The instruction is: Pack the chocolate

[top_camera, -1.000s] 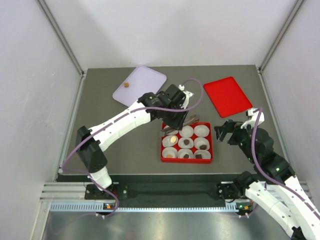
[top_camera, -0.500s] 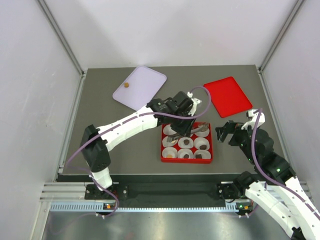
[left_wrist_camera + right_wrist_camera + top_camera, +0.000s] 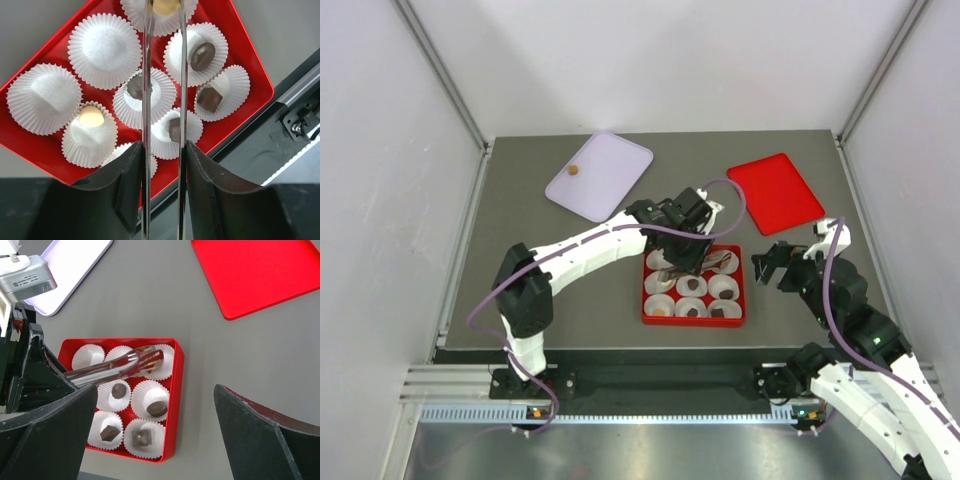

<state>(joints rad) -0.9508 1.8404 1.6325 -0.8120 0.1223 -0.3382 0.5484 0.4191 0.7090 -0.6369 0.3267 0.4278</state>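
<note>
One tan choc (image 3: 165, 5) held at tip of tongs (image 3: 147, 90), directly over a white cup (image 3: 131, 12); L gripper (image 3: 165, 150) squeezes tongs, R gripper (image 3: 155, 390) spread wide, farther off.

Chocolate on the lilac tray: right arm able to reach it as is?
Probably not. The chocolate lies on the lilac tray, far left; the left arm, holding tongs over the red box, stretches across between it and the open right hand.
</note>
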